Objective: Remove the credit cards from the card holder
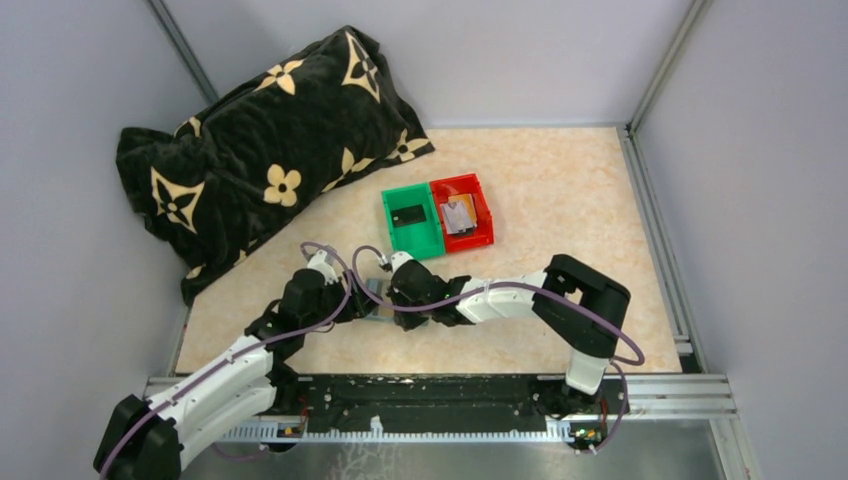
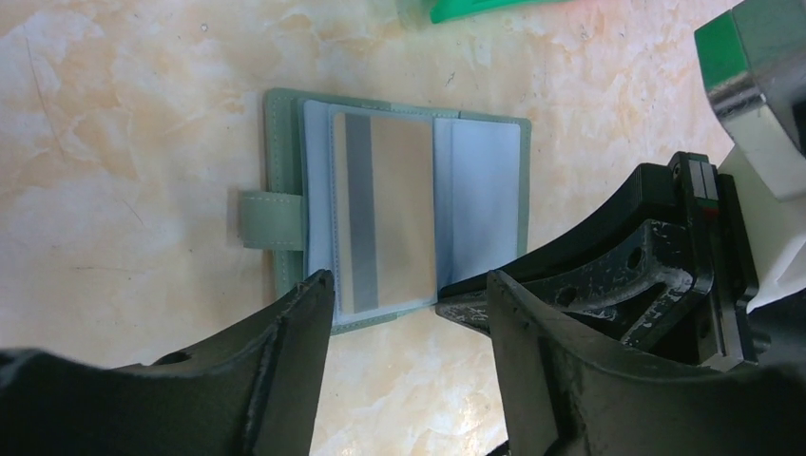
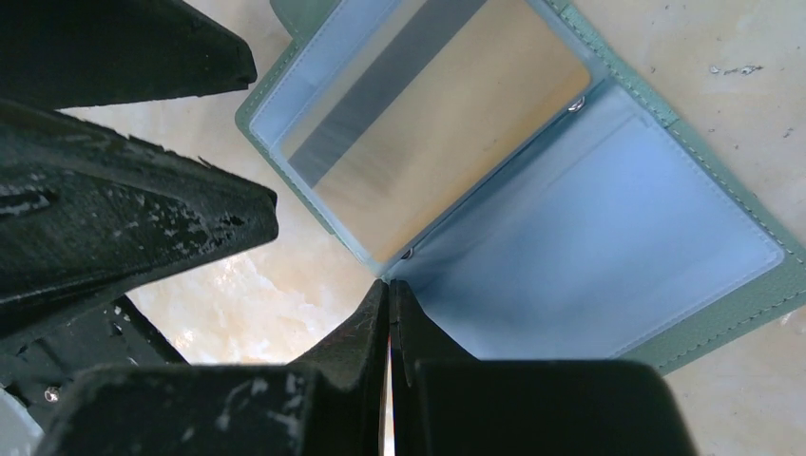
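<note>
here the open card holder (image 2: pixel 480 190) lies just beyond the left gripper (image 2: pixel 407 287)

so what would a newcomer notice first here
The black pillow with tan flowers fills the far left corner of the table, with a green bin and red bin side by side mid-table. Closer in, the card holder lies open with a gold card in its clear sleeve, the open left gripper over it and the shut right gripper at its edge.

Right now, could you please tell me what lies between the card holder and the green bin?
Only bare tabletop, seen in the left wrist view.
</note>
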You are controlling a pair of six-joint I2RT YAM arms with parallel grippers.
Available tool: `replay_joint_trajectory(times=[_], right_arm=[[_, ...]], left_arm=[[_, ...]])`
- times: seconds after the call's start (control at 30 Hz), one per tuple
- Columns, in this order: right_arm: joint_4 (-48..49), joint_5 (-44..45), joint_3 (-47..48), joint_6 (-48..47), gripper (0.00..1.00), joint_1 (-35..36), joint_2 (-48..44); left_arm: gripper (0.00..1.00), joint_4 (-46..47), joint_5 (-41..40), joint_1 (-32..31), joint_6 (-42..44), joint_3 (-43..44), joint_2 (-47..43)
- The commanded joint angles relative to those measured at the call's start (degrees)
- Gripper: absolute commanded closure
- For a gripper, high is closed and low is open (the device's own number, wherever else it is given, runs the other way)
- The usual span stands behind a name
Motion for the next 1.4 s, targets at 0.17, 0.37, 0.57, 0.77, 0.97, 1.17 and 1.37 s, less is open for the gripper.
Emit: replay_joint_trajectory(times=[0.17,0.37,0.57,0.77,0.97,1.17,1.37], right_arm=[[1.64,-1.83,0.07,0.15,1.00,-0.66,-5.23],[0.81,-1.12,0.07,0.05,1.00,-0.88,-8.73],[1.24,-1.24,-0.85,0.14,1.00,-2.06,-8.97],[1.33,-0.96,-1.43,-0.08,1.00,-3.33,-7.92],[2.65,-1.08,-2.03,0.16,1.00,-4.07,-4.69],[3.92,-1.27,-1.53,0.54,1.00,-4.52,0.23],[5.46,-2.66,-1.51,0.84,1.00,-4.62,3.85]], left_arm=[[0.39,5.21,4.25,0.30,-0.02,-1.10,1.42],[0.39,6.76,4.21,0.29,3.08,-1.22,5.18],[0.32,6.84,3.06,0.29,4.16,-0.59,7.92],[0.25,6.07,2.62,0.26,5.06,0.35,8.47],[0.26,9.35,5.30,0.30,3.74,-0.26,10.89],[0.26,13.20,7.93,0.21,2.01,-0.83,12.79],[0.26,13.61,8.07,0.21,1.96,-0.43,12.96]])
